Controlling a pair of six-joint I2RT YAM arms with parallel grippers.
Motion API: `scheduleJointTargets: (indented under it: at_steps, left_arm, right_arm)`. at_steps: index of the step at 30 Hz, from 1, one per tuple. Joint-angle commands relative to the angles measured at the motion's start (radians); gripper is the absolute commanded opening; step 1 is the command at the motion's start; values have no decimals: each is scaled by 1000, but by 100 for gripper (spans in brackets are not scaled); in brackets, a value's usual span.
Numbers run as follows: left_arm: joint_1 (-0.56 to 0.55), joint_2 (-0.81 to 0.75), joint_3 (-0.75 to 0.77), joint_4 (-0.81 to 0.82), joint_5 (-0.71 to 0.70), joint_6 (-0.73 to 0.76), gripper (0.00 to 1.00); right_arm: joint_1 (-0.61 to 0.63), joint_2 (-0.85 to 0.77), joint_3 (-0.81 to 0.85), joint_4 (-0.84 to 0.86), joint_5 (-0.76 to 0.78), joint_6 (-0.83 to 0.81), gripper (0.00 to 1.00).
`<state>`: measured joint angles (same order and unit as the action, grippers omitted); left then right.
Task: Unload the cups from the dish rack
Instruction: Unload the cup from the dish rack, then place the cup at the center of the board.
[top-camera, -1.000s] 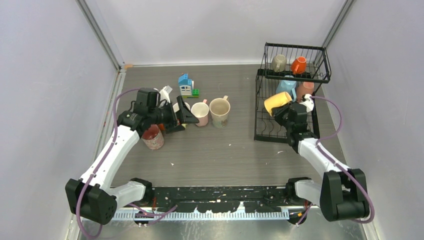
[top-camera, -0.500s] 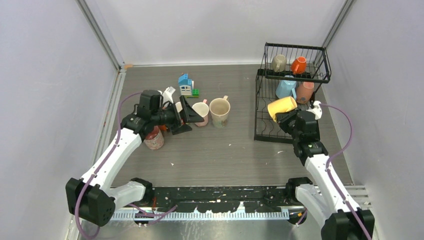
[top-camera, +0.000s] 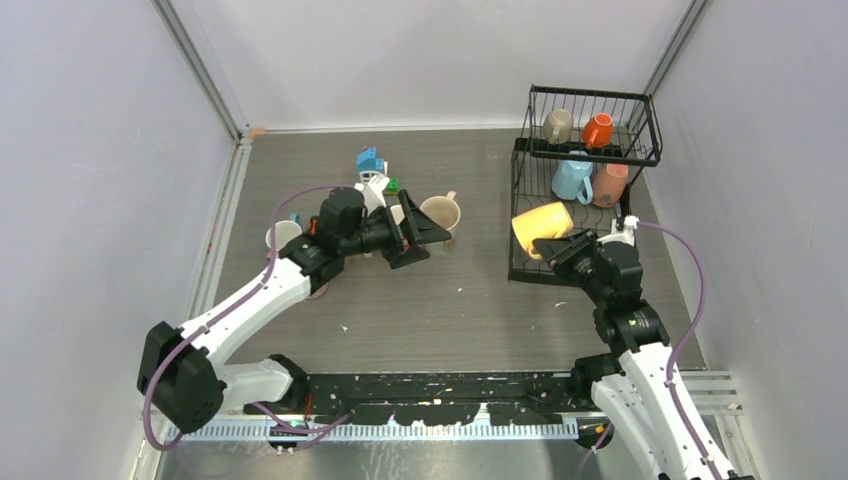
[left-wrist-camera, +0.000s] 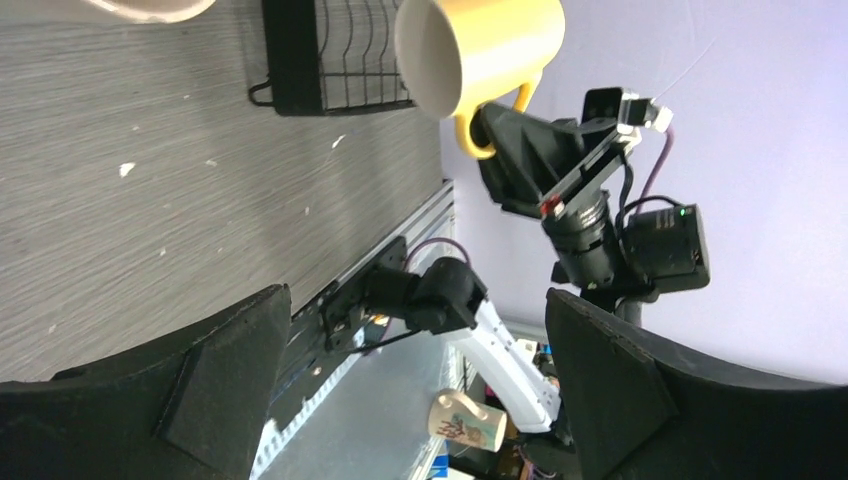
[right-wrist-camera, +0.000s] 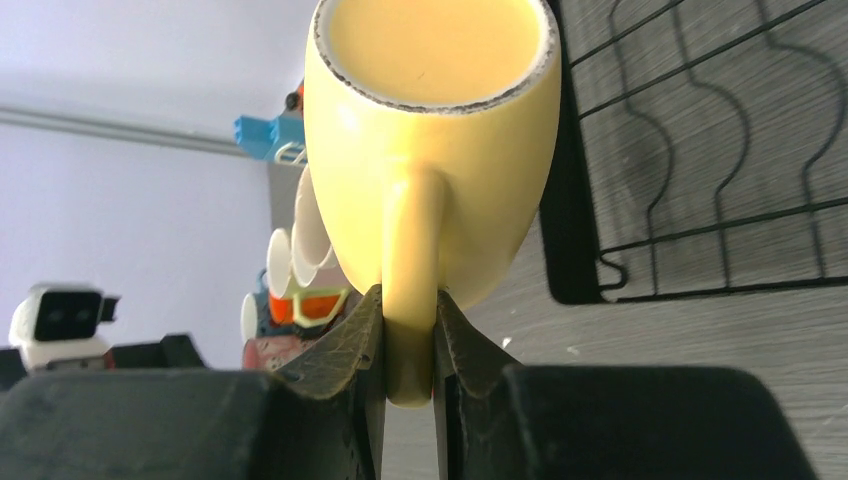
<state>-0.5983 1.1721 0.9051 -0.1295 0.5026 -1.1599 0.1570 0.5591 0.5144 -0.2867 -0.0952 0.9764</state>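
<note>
My right gripper (top-camera: 557, 246) is shut on the handle of a yellow cup (top-camera: 539, 226), which hangs tilted at the front left corner of the black dish rack (top-camera: 524, 252). In the right wrist view both fingers pinch the yellow cup's (right-wrist-camera: 430, 150) handle. The upper basket holds a beige cup (top-camera: 558, 125) and an orange cup (top-camera: 598, 130). A light blue cup (top-camera: 572, 178) and a pink cup (top-camera: 610, 183) sit below. My left gripper (top-camera: 418, 238) is open and empty over mid-table, next to a cream cup (top-camera: 441, 214). In its view the yellow cup (left-wrist-camera: 480, 50) faces it.
A white cup (top-camera: 283, 235) stands left of my left arm. A blue toy block house (top-camera: 372, 163) sits behind the left gripper. Grey walls close in the table on the left, back and right. The rack (left-wrist-camera: 330, 55) edge shows in the left wrist view.
My left arm has swung right from the table's left side to the middle, still open. My right arm has drawn the yellow cup left and toward me, off the rack's base.
</note>
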Motion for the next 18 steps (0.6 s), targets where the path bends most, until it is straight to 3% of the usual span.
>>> scheduleJointTargets:
  at_steps: [1, 18]
  left_arm:
    - [-45, 53, 1, 221, -76, -101, 100]
    - [-65, 175, -33, 547, -120, -403, 96]
  right_arm:
    - [51, -38, 68, 82, -63, 72, 1]
    - [291, 9, 88, 321, 20, 219, 1]
